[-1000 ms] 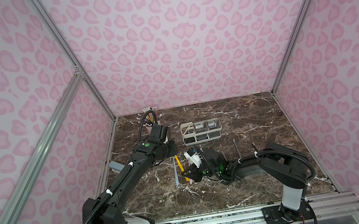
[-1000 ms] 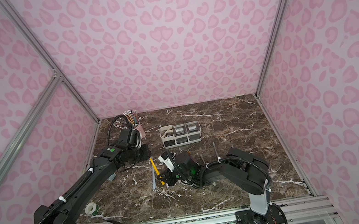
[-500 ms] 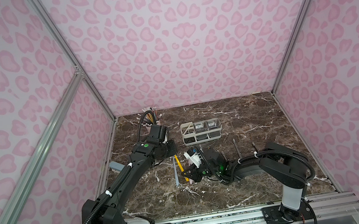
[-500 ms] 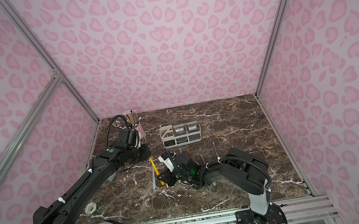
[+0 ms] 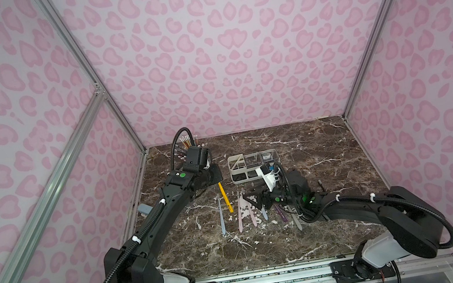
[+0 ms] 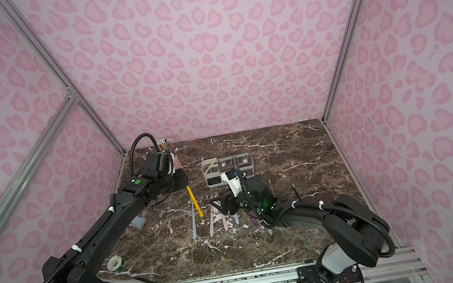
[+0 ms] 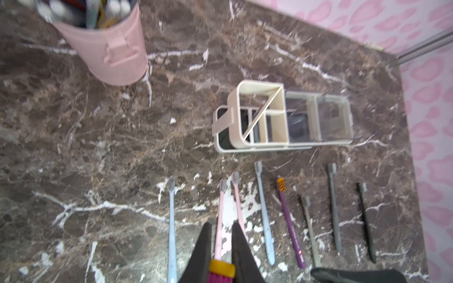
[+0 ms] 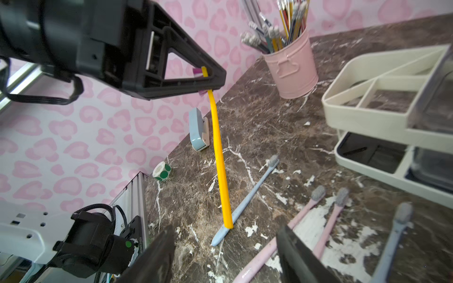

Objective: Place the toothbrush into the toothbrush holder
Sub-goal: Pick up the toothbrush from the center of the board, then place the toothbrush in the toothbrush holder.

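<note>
Enclosure: pink leopard-print walls (image 5: pixel 236 55) around a dark marbled surface (image 5: pixel 311 147). The toothbrush holder (image 5: pixel 240 181) stands upright on it; no brush is seen standing in it.

Task item: the yellow toothbrush (image 8: pixel 218 152) is outside the holder, just off its slotted end. The left jaws pinch it at the magenta head end only, and the handle hangs down, tilted. Its lower tip overlaps the pale blue toothbrush (image 8: pixel 254 186) lying below; whether they touch cannot be told. The right jaws stand spread with nothing between them, low over the row of spare brushes (image 7: pixel 291 225) lying on the holder's near side.

Risks, as judged:
- There is one pinch at the very end of a long handle, so the brush may pivot or slip when swung toward the holder.
- A tilted handle could strike the holder's rim or diagonal divider and shove the light frame instead of dropping into a slot.
- If the tip is dragging, it may sweep the pale blue toothbrush along.
- The right arm's wrist housing (image 5: pixel 268 177) sits close to the holder's near side. A direct path for the left arm (image 5: pixel 162 209) risks contact between the arms.

Change from one second earlier: the right jaws, then closed beside the brush's lower end, now stand apart. The left arm has raised the brush a little; the holder's position appears unchanged.
</note>
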Controlling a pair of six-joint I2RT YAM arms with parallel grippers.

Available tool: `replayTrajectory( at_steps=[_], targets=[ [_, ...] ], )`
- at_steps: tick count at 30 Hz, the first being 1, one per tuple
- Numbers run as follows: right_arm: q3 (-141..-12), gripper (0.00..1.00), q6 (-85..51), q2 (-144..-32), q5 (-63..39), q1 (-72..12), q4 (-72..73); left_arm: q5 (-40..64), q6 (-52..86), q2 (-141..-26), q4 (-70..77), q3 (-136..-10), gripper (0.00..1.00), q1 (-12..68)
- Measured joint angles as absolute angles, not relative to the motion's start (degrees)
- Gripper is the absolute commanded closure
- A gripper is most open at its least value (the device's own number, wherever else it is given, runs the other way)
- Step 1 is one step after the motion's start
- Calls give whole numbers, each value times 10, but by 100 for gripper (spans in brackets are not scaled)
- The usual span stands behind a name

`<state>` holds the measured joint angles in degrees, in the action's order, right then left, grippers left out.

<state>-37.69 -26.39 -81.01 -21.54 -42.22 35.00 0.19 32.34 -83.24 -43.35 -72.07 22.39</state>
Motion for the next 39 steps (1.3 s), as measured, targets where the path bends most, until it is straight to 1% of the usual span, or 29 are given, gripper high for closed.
replayTrajectory(
  at_steps=[2, 5, 8, 15, 24, 39],
  targets=[
    [-367, 18, -249, -764, -198, -412, 327, -3, 326, -843, -420, -756, 97, 224],
    [-346, 14, -235, -718, -169, -398, 305, -12, 326, -857, -391, -796, 97, 224],
    [-320, 12, -231, -687, -138, -382, 283, -18, 326, -869, -354, -815, 97, 225],
    [-268, 9, -231, -645, -103, -356, 266, -57, 313, -911, -289, -842, 97, 247],
    [-227, 7, -227, -623, -87, -352, 285, -111, 282, -946, -203, -861, 97, 268],
    [-208, 6, -225, -617, -93, -352, 322, -164, 240, -1020, -143, -886, 97, 296]
  ],
)
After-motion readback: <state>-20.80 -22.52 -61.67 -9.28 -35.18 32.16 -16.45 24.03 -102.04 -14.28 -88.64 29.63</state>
